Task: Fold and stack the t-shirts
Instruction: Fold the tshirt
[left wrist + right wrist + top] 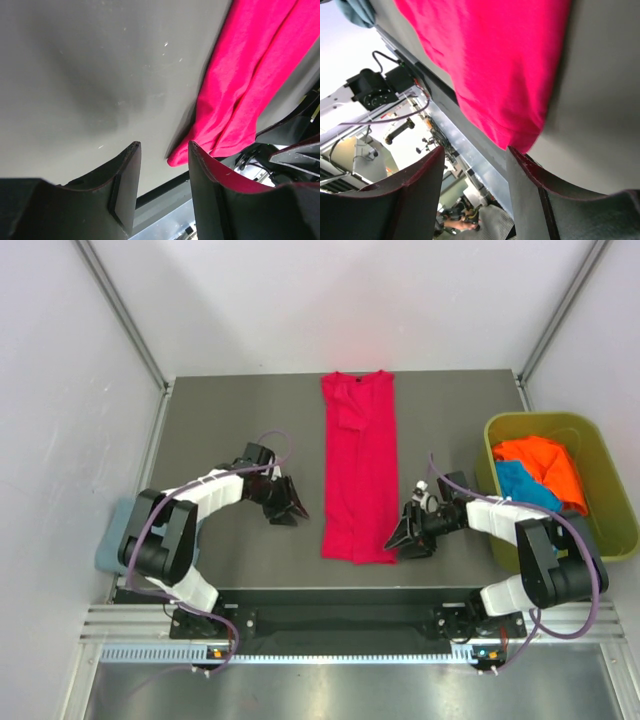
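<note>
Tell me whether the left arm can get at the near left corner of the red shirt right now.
Probably yes. The left gripper sits open just beside the red t-shirt, near its corner, with only table surface between them and nothing in the way.

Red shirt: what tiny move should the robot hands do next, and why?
Probably slide both inward and pinch the near hem corners. The red shirt lies as a long narrow strip, and the left gripper and right gripper sit open beside its near end, holding nothing, so folding it shorter seems next.
</note>
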`<state>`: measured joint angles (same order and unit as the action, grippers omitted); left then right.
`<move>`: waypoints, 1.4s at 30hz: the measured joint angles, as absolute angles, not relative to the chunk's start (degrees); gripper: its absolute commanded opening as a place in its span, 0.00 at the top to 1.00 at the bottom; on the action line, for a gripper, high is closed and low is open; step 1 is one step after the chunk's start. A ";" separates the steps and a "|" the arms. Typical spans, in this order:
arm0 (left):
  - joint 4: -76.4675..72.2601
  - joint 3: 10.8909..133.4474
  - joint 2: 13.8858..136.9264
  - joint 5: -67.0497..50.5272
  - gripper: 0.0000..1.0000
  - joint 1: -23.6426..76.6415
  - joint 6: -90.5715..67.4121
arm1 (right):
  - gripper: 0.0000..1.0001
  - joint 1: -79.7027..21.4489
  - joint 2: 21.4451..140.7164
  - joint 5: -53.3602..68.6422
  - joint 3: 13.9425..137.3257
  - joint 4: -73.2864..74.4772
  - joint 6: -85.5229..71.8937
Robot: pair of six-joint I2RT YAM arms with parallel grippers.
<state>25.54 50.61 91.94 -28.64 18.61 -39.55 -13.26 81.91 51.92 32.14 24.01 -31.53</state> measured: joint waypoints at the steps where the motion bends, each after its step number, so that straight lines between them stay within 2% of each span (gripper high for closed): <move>1: 25.21 50.43 92.25 -28.64 0.53 19.09 -39.79 | 0.48 -13.21 81.91 51.66 31.83 24.43 -31.46; 11: 22.55 48.18 93.56 -27.97 0.55 25.26 -41.54 | 0.49 -12.95 81.91 44.99 32.64 31.64 -26.92; 19: 19.35 48.18 95.53 -27.88 0.53 29.61 -42.35 | 0.50 -12.95 82.72 41.95 32.67 31.00 -26.85; 33: 16.97 47.68 96.03 -29.28 0.52 33.41 -43.38 | 0.52 -13.85 87.31 44.10 32.75 27.99 -29.76; 42: 16.12 45.91 95.00 -29.95 0.57 34.13 -44.05 | 0.55 -14.24 87.85 44.34 32.75 25.41 -31.07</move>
<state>16.12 45.91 95.00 -29.95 34.13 -44.05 -14.24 87.85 44.34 32.75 25.41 -31.07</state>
